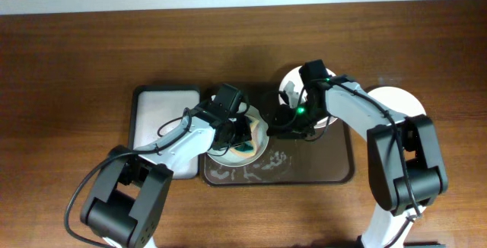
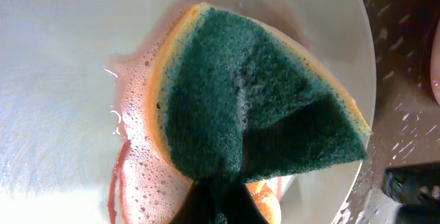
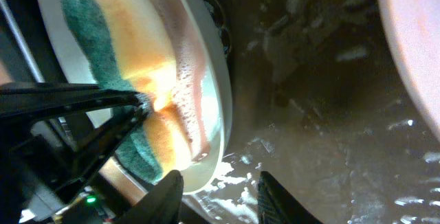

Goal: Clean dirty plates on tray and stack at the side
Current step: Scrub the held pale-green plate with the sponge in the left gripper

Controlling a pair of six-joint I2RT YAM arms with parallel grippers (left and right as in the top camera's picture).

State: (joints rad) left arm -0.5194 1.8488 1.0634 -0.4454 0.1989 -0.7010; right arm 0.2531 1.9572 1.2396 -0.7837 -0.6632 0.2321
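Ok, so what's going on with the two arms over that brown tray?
The left pincer is shut on a green-and-orange sponge, pressing it onto a pale plate on the wet brown tray. Pinkish suds surround the sponge. The right pincer hangs open at that plate's rim. A second plate shows behind the right arm, and a third plate lies on the table to the right.

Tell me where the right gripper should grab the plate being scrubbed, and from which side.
Grip the plate by its thin rim on the side nearest the right gripper, coming in from the robot's right, over the wet tray. The sponge, pinched by the left gripper, covers much of its face, and that rim sits by the right gripper's open fingers.
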